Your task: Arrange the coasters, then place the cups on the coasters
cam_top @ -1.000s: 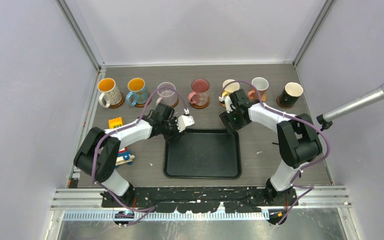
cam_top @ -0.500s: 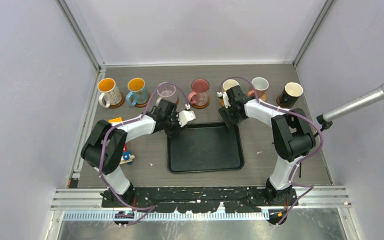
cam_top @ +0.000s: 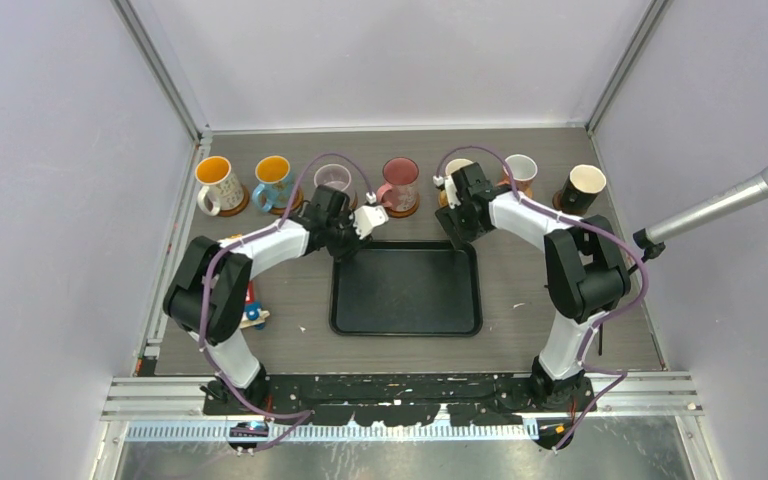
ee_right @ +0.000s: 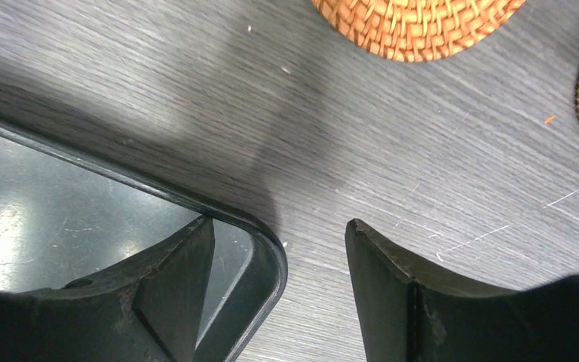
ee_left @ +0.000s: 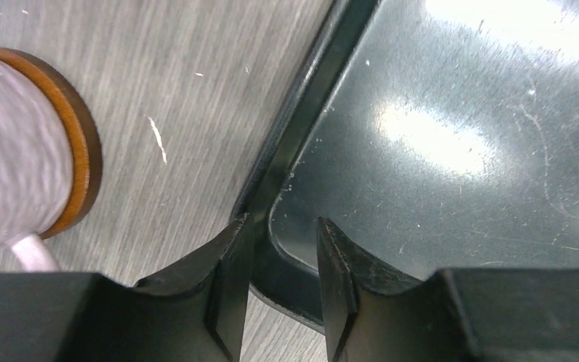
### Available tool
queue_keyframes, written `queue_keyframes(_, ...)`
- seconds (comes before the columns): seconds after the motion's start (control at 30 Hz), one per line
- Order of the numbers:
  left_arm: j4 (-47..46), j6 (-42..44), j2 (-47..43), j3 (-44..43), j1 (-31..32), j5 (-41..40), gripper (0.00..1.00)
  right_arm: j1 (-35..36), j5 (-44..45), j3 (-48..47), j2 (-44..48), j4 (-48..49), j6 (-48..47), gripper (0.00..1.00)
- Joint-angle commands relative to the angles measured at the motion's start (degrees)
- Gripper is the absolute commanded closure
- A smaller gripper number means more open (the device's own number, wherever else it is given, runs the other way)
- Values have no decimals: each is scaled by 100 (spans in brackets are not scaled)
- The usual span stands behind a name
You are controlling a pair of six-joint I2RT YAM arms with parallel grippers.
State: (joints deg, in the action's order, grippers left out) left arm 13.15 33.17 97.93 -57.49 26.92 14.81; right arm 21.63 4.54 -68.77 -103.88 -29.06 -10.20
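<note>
- While both arms reach to the far corners of the black tray (cam_top: 405, 300), the step in hand seems to be handling this tray, not a cup.
- It is a glossy, scratched rectangle with rounded corners and a raised lip.
- The left gripper (ee_left: 283, 220) is partly open astride the lip.
- The right gripper (ee_right: 280, 222) stands spread astride the other corner and grasps nothing.
- The table (ee_right: 392, 136) is matte grey with a fine grain.
- Just beyond lies a woven coaster (ee_right: 415, 26), and a smooth wooden coaster (ee_left: 83, 143) sits under the lilac cup (ee_left: 7, 151).
- Seven glazed cups (cam_top: 399, 185) stand in one far row, each seemingly on a disc, so the task looks nearly complete.
- I judge the next move needs the right jaws opened wider.
</note>
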Motion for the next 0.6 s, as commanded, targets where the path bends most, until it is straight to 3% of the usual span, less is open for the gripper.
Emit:
queue_keyframes(0.0, 261, -278, -497, -406, -20, 197, 61, -3, -195, -442, 484, -124, 9, 31)
queue_keyframes(0.13, 689, -467, -936, -615, -20, 314, 52, -5, -360, -709, 811, -508, 2, 31)
queue_keyframes(0.33, 1718, -890, -1373, -1562, -48, -74, 31, -6, -1359, -1030, 1556, -1042, 56, 27)
queue_keyframes(0.47, 2349, -1288, -1551, -2184, -319, 162, 1, -8, -1662, -1177, 2071, -1185, 52, 24)
queue_keyframes(0.57, 2681, -1632, -1599, -2671, -648, 244, 0, -30, -1704, -1115, 2420, -1215, -28, 21)
